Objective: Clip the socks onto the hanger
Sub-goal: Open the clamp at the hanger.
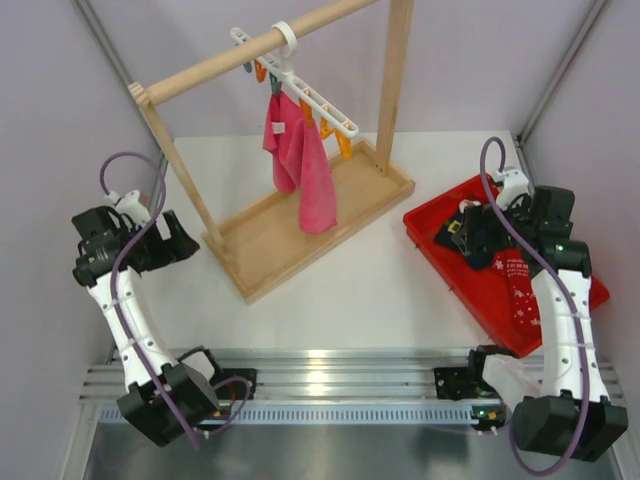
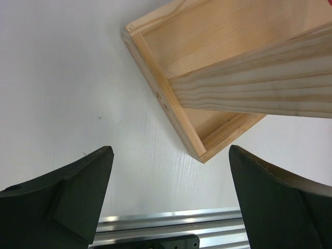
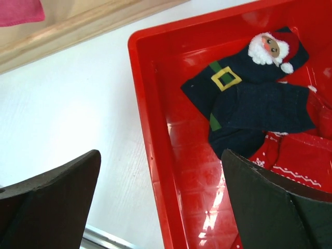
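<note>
Right gripper [image 3: 161, 168], spread wide and empty, hovers above the red tray [image 3: 147, 129] near its navy Santa socks [image 3: 259, 104], apparently positioned for pickup; left gripper [image 2: 171, 166] likewise wide and empty.

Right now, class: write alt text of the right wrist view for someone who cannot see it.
Dark navy socks, one with a Santa face, lie in a red tray on a white table, ahead of the open right gripper.

Lab test cell (robot rig): plain walls [image 1: 40, 100], aluminium mounting rail [image 1: 330, 372].
</note>
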Robot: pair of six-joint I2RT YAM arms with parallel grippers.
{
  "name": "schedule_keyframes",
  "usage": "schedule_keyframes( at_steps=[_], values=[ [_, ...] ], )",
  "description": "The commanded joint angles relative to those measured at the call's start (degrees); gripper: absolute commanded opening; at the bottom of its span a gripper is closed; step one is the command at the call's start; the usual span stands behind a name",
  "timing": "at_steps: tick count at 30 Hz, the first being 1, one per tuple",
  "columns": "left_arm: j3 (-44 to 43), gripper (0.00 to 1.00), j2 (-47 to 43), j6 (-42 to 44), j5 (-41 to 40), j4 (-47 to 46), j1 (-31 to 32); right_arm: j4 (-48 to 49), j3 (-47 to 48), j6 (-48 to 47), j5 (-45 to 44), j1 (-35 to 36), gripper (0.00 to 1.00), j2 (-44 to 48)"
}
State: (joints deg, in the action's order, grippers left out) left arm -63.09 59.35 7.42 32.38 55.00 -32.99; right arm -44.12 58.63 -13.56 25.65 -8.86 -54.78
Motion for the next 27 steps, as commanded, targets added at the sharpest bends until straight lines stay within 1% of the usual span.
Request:
schedule_keyframes(
  at_steps=[1,5,7,8,9,10,11,12,14,15,17,20,21,22,23,25,27],
  values=[
    [-2.21,0.98,-4.24,-3.55,1.19,1.42,-0.67,3.34,4.2,1.43,3.09,1.39,1.0,0.65],
    [-5.54,0.98,-6.7,-3.91,0.14,5.37,-0.76,2.64,6.93,1.61,2.57,2.71,1.0,-0.5],
    [-7.56,0.98,-7.14,0.04,-0.3,7.48,-0.84,2.37,8.16,1.35,2.3,2.97,1.0,-0.94],
    [-8.27,0.98,-7.49,1.96,-0.21,10.18,-0.93,2.2,8.43,1.17,2.39,3.15,1.0,-1.11],
    [-8.97,0.98,-7.85,7.03,0.57,11.69,-0.85,2.19,8.69,1.0,2.39,3.24,1.0,-1.03],
    [-10.46,0.98,-8.11,8.91,0.58,13.36,-0.93,2.11,8.95,0.91,2.3,3.32,1.0,-1.03],
    [-11.52,0.98,-8.29,11.36,1.19,17.29,-0.93,2.02,9.04,0.82,2.3,3.5,1.0,-0.94],
    [-12.66,0.97,-8.2,16.35,2.59,19.85,-0.85,1.76,9.13,0.73,2.47,3.68,1.0,-1.03],
    [-16.44,0.96,-7.33,20.5,4.61,24.25,-0.85,1.58,9.31,0.73,2.56,4.11,1.0,-0.94],
    [-19.58,0.94,-6.63,25.92,7.06,30.89,-0.84,1.58,9.31,0.9,2.82,4.29,1.0,-0.94],
    [-20.93,0.93,-5.65,24.67,5.86,31.57,0.03,1.49,9.4,1.17,2.83,4.99,1.0,-0.59],
    [-22.6,0.93,-6.96,25.8,3.22,31.48,7.04,1.58,9.66,1.78,3.62,6.04,1.0,-0.5],
    [-23.13,0.94,-7.4,24.41,2.87,31.48,12.37,1.93,9.75,2.22,3.88,6.4,1.0,-0.32],
    [-24.26,0.94,-7.84,23.44,2.95,31.39,15.12,2.37,9.83,2.57,3.88,6.84,1.0,-0.06],
    [-25.32,0.94,-8.54,21.69,3.3,31.39,19.15,2.89,10.1,3.18,4.06,7.71,1.0,0.11],
    [-26.03,0.94,-9.16,21.06,4.53,31.39,21.21,3.51,10.71,3.89,4.67,8.42,1.0,0.03],
    [-26.47,0.93,-9.78,21.58,7.16,31.31,21.92,4.65,11.24,5.81,6.25,8.42,1.0,0.03]
  ],
)
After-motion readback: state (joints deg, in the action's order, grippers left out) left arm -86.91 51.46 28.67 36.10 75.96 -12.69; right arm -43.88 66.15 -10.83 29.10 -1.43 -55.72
